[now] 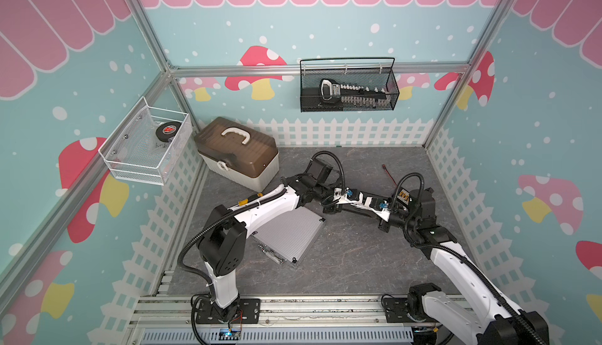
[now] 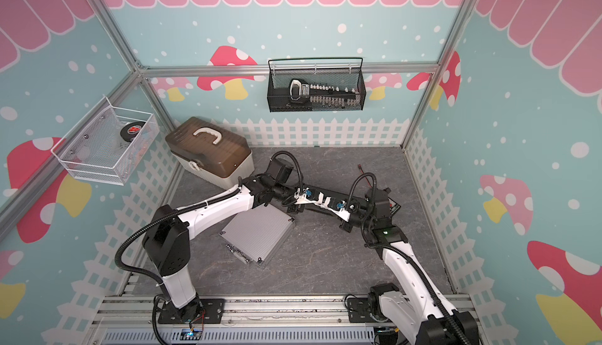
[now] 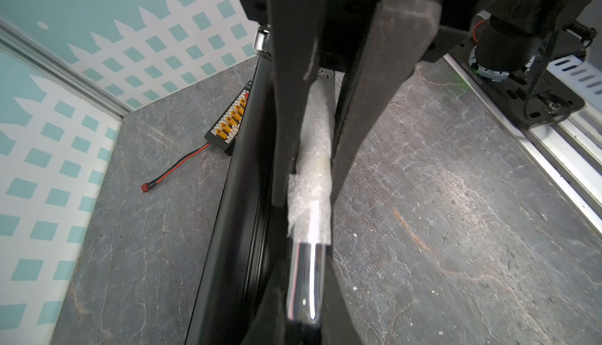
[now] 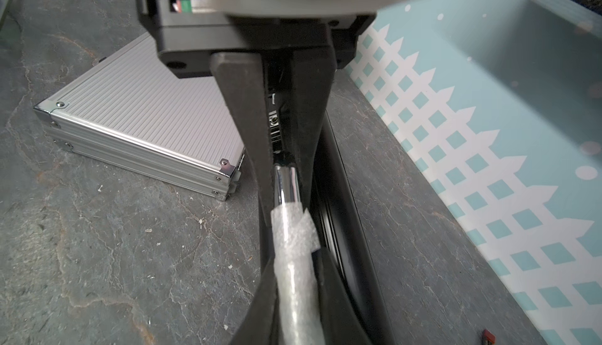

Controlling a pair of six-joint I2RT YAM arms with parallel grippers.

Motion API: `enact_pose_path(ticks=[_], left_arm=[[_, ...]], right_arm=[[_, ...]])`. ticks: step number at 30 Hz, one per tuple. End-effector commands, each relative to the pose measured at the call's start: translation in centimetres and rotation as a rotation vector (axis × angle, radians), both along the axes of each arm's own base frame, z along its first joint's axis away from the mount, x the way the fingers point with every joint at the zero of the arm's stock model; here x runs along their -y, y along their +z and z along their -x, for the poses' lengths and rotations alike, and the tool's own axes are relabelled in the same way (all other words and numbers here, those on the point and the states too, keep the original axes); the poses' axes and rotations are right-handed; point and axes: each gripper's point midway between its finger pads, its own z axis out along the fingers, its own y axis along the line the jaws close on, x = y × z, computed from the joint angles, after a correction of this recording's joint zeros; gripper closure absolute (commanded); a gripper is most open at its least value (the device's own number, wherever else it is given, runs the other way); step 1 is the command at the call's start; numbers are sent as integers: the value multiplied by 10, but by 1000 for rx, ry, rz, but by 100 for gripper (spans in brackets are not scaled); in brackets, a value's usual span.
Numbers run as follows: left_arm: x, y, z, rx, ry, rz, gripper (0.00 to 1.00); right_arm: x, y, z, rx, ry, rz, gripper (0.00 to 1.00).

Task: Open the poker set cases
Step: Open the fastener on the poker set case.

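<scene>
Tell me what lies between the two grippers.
The black case's chrome handle, partly foam-wrapped; left gripper and right gripper both clamp it, per both wrist views.

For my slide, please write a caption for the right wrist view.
Right gripper, jaws shut on the chrome handle of the black case; silver case lies closed nearby.

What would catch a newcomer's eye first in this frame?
Mid-table, the left gripper and right gripper are both shut on the foam-wrapped chrome handle of the black case. The silver case lies flat and closed nearby, toward the robot's left.
</scene>
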Motion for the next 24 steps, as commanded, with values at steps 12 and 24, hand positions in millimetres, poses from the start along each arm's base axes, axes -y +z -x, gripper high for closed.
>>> enact_pose_path(ticks=[12,24], left_arm=[[-12,42,-21,260,164,120,20],[-59,51,-56,787,453,120,17]], right_arm=[[6,39,-11,54,-72,-38,97],[-6,49,-8,-44,-32,-154,97]])
